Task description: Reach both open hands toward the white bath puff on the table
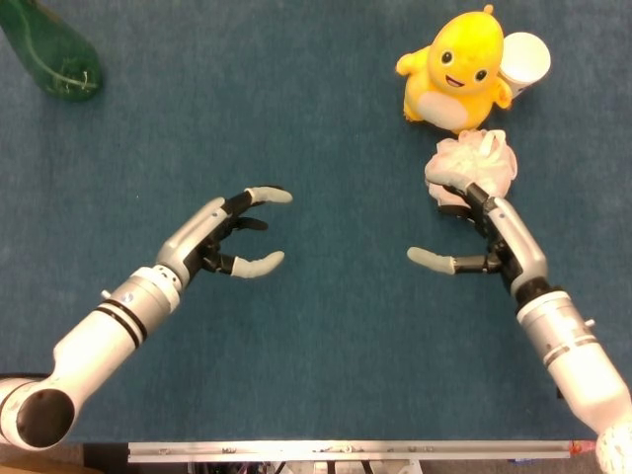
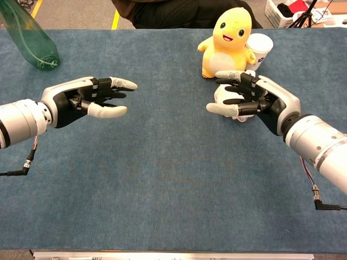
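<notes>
The white bath puff (image 1: pixel 480 158) lies on the blue table right in front of the yellow plush toy (image 1: pixel 457 71). My right hand (image 1: pixel 481 235) is open at the puff's near side; its fingers hover above the puff and its thumb points left. In the chest view this hand (image 2: pixel 254 99) covers most of the puff (image 2: pixel 218 95). My left hand (image 1: pixel 233 234) is open over the table's middle left, fingers pointing right, well apart from the puff. It holds nothing, as the chest view (image 2: pixel 89 100) also shows.
A white paper cup (image 1: pixel 526 59) stands behind the plush at the back right. A green bottle (image 1: pixel 49 49) lies at the back left corner. The table's front edge (image 1: pixel 346 451) runs along the bottom.
</notes>
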Tool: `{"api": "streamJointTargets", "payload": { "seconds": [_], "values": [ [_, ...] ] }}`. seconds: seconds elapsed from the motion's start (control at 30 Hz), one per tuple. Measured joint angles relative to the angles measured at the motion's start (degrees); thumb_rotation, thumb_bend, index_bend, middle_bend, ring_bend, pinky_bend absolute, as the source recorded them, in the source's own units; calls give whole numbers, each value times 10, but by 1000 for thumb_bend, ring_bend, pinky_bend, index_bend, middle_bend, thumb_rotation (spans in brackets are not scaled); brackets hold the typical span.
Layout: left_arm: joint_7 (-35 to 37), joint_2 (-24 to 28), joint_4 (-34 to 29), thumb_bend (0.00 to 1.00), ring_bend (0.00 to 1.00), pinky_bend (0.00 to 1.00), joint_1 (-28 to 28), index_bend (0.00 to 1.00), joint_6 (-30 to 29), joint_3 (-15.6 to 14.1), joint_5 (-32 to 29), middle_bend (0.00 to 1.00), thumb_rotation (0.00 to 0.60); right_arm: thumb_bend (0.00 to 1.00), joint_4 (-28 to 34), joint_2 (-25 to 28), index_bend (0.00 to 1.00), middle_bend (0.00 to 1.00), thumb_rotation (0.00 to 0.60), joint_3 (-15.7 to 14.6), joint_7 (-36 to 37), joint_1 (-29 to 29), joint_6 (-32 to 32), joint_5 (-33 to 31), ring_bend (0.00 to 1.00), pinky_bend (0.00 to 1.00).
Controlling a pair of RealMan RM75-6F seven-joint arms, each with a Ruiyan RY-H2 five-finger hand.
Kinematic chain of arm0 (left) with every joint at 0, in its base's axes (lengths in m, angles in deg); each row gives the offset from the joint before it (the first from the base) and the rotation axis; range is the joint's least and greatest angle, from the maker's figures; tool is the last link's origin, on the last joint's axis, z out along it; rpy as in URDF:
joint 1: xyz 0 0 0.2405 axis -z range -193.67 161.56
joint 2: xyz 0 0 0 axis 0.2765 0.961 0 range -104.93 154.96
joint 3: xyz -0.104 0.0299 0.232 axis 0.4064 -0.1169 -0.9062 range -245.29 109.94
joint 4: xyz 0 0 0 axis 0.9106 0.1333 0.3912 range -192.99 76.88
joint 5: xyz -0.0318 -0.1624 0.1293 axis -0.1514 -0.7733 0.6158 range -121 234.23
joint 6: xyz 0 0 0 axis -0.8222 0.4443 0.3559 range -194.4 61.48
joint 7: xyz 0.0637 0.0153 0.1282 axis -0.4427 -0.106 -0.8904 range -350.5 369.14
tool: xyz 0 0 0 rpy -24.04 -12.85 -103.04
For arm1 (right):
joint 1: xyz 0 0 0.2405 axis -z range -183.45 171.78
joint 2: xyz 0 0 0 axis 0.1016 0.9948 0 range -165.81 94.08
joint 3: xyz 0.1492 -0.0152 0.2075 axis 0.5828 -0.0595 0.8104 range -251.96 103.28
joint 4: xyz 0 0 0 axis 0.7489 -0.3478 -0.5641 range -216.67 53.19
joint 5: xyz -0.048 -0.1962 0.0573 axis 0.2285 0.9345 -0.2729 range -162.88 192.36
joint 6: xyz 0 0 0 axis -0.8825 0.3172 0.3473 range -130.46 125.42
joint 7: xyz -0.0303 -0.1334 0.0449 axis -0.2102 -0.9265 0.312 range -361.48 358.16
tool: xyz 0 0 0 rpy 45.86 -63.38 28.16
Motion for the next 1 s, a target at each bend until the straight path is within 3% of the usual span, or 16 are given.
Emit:
{"api": "streamJointTargets", "payload": {
  "seconds": [0.6,1.0],
  "values": [
    [-51,-36,18,307,25,163,16,156,-11,5,-51,66,598,111,-6,-29,185,144,600,6,-28,-18,-11,-53,64,158],
    [-62,-34,15,306,0,160,25,106,7,11,-83,22,599,202,3,-25,144,128,600,15,-34,-38,-43,-91,54,151]
  ]
}}
